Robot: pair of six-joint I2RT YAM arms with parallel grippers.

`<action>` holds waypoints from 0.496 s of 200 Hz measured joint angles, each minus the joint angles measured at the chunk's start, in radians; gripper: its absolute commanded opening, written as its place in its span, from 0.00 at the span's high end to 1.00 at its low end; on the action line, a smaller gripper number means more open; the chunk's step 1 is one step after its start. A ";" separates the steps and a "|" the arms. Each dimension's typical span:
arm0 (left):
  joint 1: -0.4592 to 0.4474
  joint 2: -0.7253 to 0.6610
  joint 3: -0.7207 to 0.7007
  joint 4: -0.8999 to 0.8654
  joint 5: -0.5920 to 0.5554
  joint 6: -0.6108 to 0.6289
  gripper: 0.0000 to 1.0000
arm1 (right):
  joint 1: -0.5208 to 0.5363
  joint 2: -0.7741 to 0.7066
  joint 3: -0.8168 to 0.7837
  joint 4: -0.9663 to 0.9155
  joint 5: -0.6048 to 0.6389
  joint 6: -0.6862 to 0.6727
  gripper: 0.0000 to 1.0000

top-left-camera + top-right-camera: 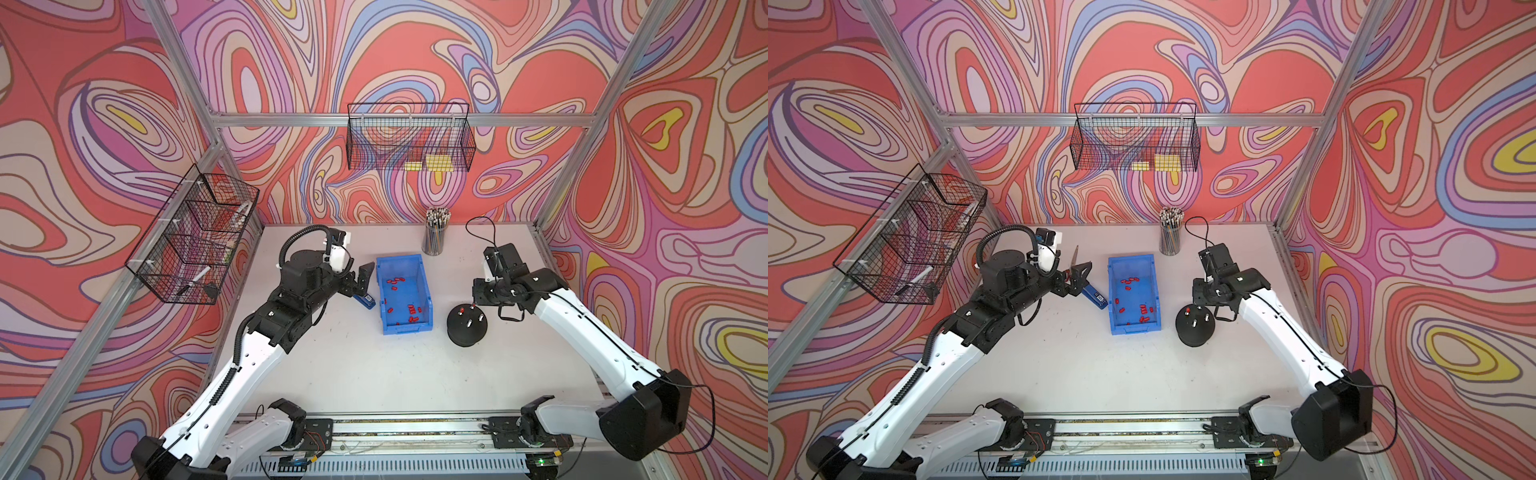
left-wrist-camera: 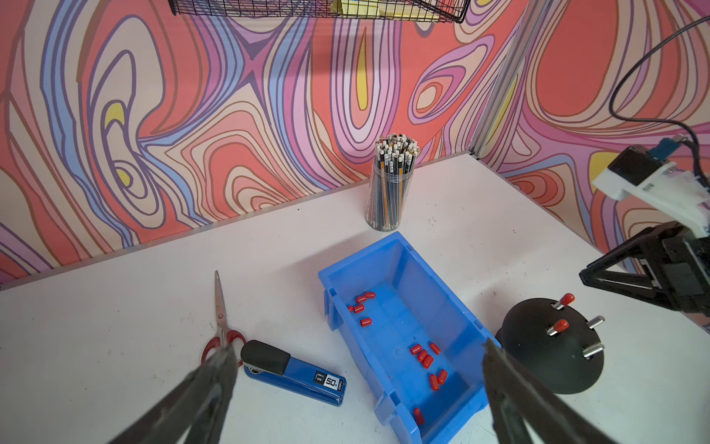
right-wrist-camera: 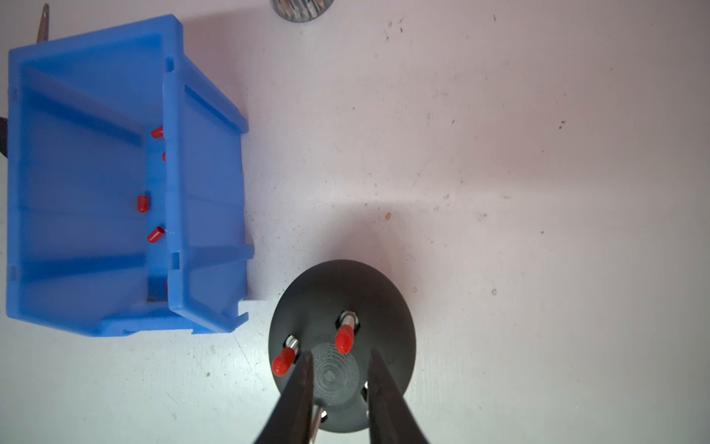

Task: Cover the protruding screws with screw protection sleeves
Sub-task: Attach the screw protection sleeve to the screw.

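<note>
In the right wrist view's lower centre, the slightly parted, empty right claw (image 3: 340,357) mostly hides two bare protruding screws (image 2: 595,321), plain beyond the wide-apart left claw (image 2: 358,344).

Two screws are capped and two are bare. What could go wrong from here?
1. The right gripper hangs only slightly parted close over the black base, beside both fitted sleeves; pulling away sideways could knock one off.
2. Both sleeves leave bare metal below, so they may sit loosely.
</note>
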 measured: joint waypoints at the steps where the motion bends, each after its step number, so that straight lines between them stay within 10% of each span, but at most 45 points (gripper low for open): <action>1: 0.000 0.000 0.000 0.000 0.000 0.000 0.01 | 0.000 0.000 0.000 0.000 0.000 -0.001 0.83; 99: 0.000 0.000 0.000 0.000 0.000 0.000 0.01 | -0.002 0.027 -0.124 0.073 -0.006 0.001 0.92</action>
